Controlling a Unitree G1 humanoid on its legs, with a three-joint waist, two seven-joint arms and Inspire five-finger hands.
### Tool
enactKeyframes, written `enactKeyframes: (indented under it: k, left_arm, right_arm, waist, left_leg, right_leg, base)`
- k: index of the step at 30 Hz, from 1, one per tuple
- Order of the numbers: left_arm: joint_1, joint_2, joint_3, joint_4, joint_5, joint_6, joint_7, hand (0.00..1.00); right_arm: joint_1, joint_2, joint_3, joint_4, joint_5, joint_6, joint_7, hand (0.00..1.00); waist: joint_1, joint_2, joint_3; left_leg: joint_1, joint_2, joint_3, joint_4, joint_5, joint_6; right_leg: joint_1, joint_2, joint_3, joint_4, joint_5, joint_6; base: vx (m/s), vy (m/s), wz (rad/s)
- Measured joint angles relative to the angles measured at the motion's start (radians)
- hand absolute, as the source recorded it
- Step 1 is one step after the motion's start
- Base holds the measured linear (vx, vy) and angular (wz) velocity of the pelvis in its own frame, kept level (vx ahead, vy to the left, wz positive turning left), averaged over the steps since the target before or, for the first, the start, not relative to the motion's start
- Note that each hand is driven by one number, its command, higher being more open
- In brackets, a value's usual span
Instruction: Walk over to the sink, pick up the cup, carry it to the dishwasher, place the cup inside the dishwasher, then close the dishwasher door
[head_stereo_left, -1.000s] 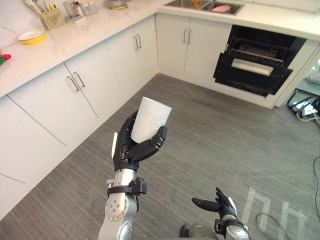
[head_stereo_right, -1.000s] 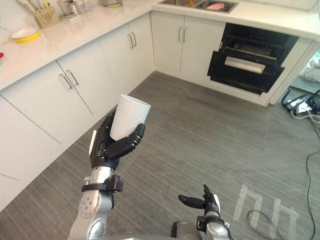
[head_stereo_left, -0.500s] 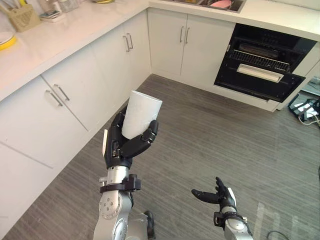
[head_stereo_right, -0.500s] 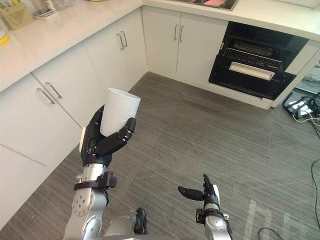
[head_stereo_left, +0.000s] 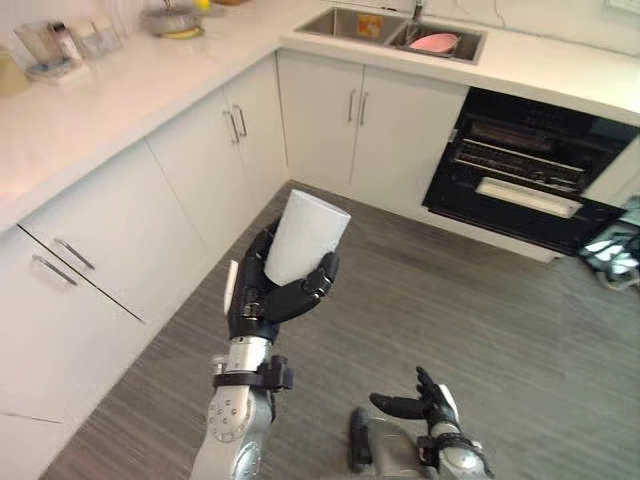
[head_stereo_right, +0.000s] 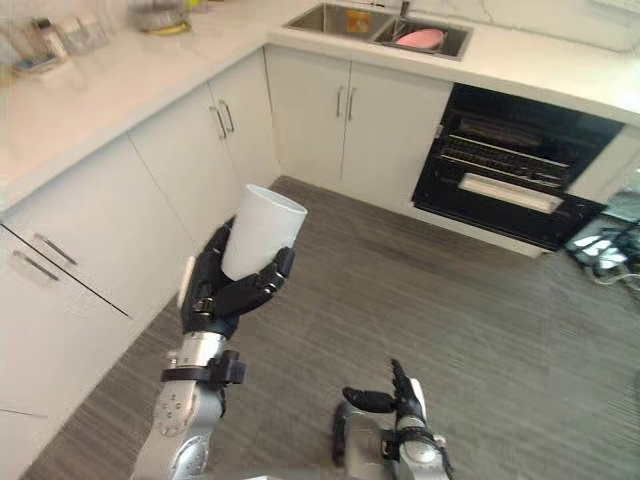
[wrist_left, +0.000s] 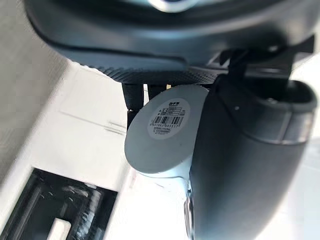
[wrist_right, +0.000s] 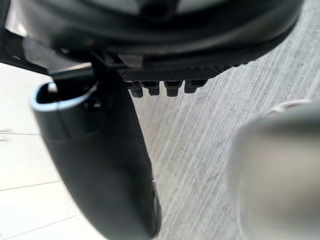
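One white, tapered, plastic-looking cup (head_stereo_left: 306, 232) stands upright in the left hand (head_stereo_left: 258, 305), fingers (head_stereo_left: 308, 286) and thumb wrapped round its lower half. It looks light, stiff and smooth-walled, likely slippery, so that low wrap suits. Lower down, the right hand (head_stereo_left: 420, 405) hangs relaxed and empty.

left arm (head_stereo_left: 231, 428): silver-grey, black collar | left hand (head_stereo_left: 255, 305): black, white strip | right hand (head_stereo_left: 430, 405): black

The left hand (head_stereo_left: 262, 300) grips a white cup (head_stereo_left: 304, 236) (upright).
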Motion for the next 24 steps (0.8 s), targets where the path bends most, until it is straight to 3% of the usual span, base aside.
enactKeyframes:
  k: [1,2,3,5,6,8,9,10,11,12,13,14,15,17,19,20,21,22,24]
  left_arm:
    - [0.0,-0.013,0.003,0.0,0.0,0.001,0.0,0.0]
    - [-0.001,-0.017,0.003,0.0,0.0,0.001,-0.001,0.0]
    - [-0.001,-0.028,0.002,-0.004,0.0,0.0,-0.003,0.0]
    - [0.001,-0.03,-0.003,-0.017,0.0,0.0,-0.01,0.0]
    - [0.001,-0.03,-0.002,-0.024,-0.001,-0.002,-0.018,0.0]
    - [0.001,-0.028,0.01,-0.024,-0.001,-0.005,-0.023,0.0]
    - [0.001,-0.023,0.013,-0.022,-0.002,-0.006,-0.021,0.0]
    - [0.001,-0.017,0.018,-0.016,-0.002,-0.005,-0.021,0.0]
    - [0.001,-0.015,0.019,-0.015,-0.002,-0.005,-0.021,0.0]
    - [0.002,-0.013,0.02,-0.013,-0.001,-0.005,-0.02,0.0]
    - [0.005,-0.01,0.019,-0.013,-0.001,-0.005,-0.018,0.0]
    - [0.005,-0.005,0.019,-0.013,-0.001,-0.005,-0.018,0.0]
    - [0.004,0.004,0.02,-0.015,-0.001,-0.005,-0.014,0.0]
    - [0.0,0.011,0.011,-0.015,-0.001,-0.003,-0.007,0.0]
    - [-0.001,0.033,-0.008,-0.015,-0.001,0.006,-0.006,0.0]
    - [-0.001,0.053,-0.022,-0.015,-0.001,0.013,-0.007,0.0]
    - [0.0,0.065,-0.031,-0.014,-0.001,0.013,-0.007,0.0]
    - [0.0,0.066,-0.033,-0.015,-0.001,0.013,-0.007,0.0]
    - [-0.005,0.068,-0.037,-0.019,0.0,0.0,-0.007,0.0]
  right_arm:
    - [0.018,0.003,0.001,-0.013,0.0,0.0,0.0,1.0]
    - [0.025,0.009,0.003,-0.03,0.002,0.0,-0.001,1.0]
    - [0.045,0.013,0.002,-0.067,0.011,-0.001,-0.005,1.0]
    - [0.059,0.015,-0.003,-0.1,0.013,-0.009,-0.011,1.0]
    - [0.056,0.015,-0.019,-0.105,0.018,-0.014,-0.016,1.0]
    - [0.038,0.007,-0.02,-0.082,0.019,-0.014,-0.019,1.0]
    - [0.02,0.005,-0.02,-0.049,0.019,-0.013,-0.02,1.0]
    - [0.01,0.001,-0.019,-0.02,0.019,-0.012,-0.02,1.0]
    - [0.006,-0.007,-0.02,-0.007,0.019,-0.012,-0.02,1.0]
    - [0.005,-0.013,-0.019,0.017,0.019,-0.011,-0.021,1.0]
    - [0.017,-0.009,-0.018,0.03,0.019,-0.01,-0.021,1.0]
    - [0.019,-0.001,-0.018,0.037,0.019,-0.008,-0.021,1.0]
    - [0.026,0.012,-0.018,0.039,0.018,-0.006,-0.021,1.0]
    - [0.018,0.018,-0.018,0.039,0.017,-0.006,-0.02,1.0]
    - [0.008,0.021,-0.019,0.041,0.015,-0.006,-0.02,1.0]
    - [0.009,0.026,-0.02,0.045,0.011,-0.006,-0.016,1.0]
    - [0.009,0.034,-0.019,0.049,0.009,-0.003,-0.01,1.0]
    - [0.009,0.04,-0.018,0.049,0.008,-0.003,-0.006,1.0]
    - [0.001,0.07,-0.013,0.042,0.006,-0.005,0.0,1.0]
  waist:
    - [0.01,0.004,0.003]
    - [0.015,0.01,0.006]
    - [0.024,0.012,0.008]
    - [0.032,0.001,0.016]
    - [0.036,0.003,0.013]
    - [0.053,0.003,0.014]
    - [0.064,-0.005,0.018]
    - [0.069,-0.009,0.017]
    - [0.069,-0.008,0.017]
    - [0.068,-0.006,0.016]
    - [0.07,-0.009,0.012]
    - [0.07,-0.02,0.007]
    - [0.063,-0.047,-0.011]
    - [0.061,-0.064,-0.017]
    - [0.053,-0.072,-0.015]
    - [0.043,-0.074,-0.013]
    - [0.033,-0.074,-0.012]
    - [0.031,-0.072,-0.012]
    - [0.032,-0.063,-0.018]
  left_leg:
    - [-0.054,0.039,-0.011,0.169,0.062,-0.003]
    - [-0.093,0.071,-0.022,0.288,0.077,-0.014]
    - [-0.181,0.128,-0.016,0.484,0.072,-0.005]
    - [-0.269,0.16,0.008,0.559,0.053,0.024]
    - [-0.338,0.152,0.015,0.5,0.024,0.064]
    - [-0.384,0.108,0.0,0.342,0.001,0.087]
    - [-0.394,0.053,-0.029,0.169,0.002,0.088]
    - [-0.408,-0.004,-0.078,0.006,0.036,0.079]
    - [-0.414,-0.026,-0.096,-0.067,0.065,0.076]
    - [-0.416,-0.054,-0.11,-0.176,0.147,0.074]
    - [-0.398,-0.058,-0.105,-0.175,0.244,0.098]
    - [-0.398,-0.06,-0.098,-0.146,0.239,0.114]
    - [-0.407,-0.072,-0.061,-0.099,0.182,0.127]
    - [-0.401,-0.078,-0.014,-0.062,0.113,0.145]
    - [-0.347,-0.099,0.015,-0.092,0.084,0.159]
    - [-0.286,-0.119,0.02,-0.133,0.075,0.173]
    - [-0.22,-0.131,0.017,-0.17,0.068,0.184]
    - [-0.187,-0.133,0.016,-0.19,0.065,0.187]
    - [-0.082,-0.121,0.01,-0.282,0.049,0.169]
  right_leg:
    - [0.056,0.021,-0.001,-0.028,-0.015,-0.008]
    - [0.1,0.036,-0.005,-0.056,-0.02,-0.013]
    - [0.196,0.061,-0.006,-0.123,-0.027,-0.022]
    - [0.265,0.069,-0.002,-0.175,-0.044,-0.026]
    - [0.306,0.069,0.007,-0.208,-0.058,-0.026]
    - [0.331,0.063,0.034,-0.227,-0.07,-0.018]
    - [0.35,0.048,0.062,-0.235,-0.08,-0.007]
    - [0.361,0.03,0.08,-0.243,-0.092,0.011]
    - [0.364,0.022,0.091,-0.244,-0.1,0.022]
    - [0.376,0.014,0.113,-0.243,-0.122,0.046]
    - [0.4,0.009,0.144,-0.24,-0.144,0.077]
    - [0.409,-0.003,0.157,-0.238,-0.157,0.089]
    - [0.413,-0.036,0.18,-0.229,-0.177,0.112]
    - [0.377,-0.061,0.222,-0.157,-0.185,0.131]
    - [0.274,-0.09,0.236,0.087,-0.168,0.181]
    - [0.207,-0.12,0.241,0.275,-0.126,0.233]
    - [0.164,-0.129,0.236,0.416,-0.13,0.218]
    - [0.147,-0.129,0.228,0.467,-0.137,0.205]
    - [0.054,-0.12,0.163,0.542,-0.174,0.139]
  base:
    - [0.52,-0.207,0.05]
    - [0.43,-0.139,-0.09]
    - [0.4,-0.118,-0.04]
    - [0.36,-0.089,-0.01]
    - [0.28,-0.036,-0.07]
    - [0.28,0.05,-0.32]
    - [0.38,0.13,-0.55]
    - [0.34,0.137,-0.51]
    - [0.35,0.17,-0.48]
    - [0.39,0.215,-0.58]
    - [0.42,0.243,-0.61]
    - [0.48,0.26,-0.62]
    - [0.41,0.207,-0.47]
    - [0.54,0.277,-0.61]
    - [0.43,0.259,-0.4]
    - [0.42,0.182,0.01]
    - [0.5,0.199,0.07]
    - [0.49,0.128,0.04]
    - [0.37,0.037,-0.04]
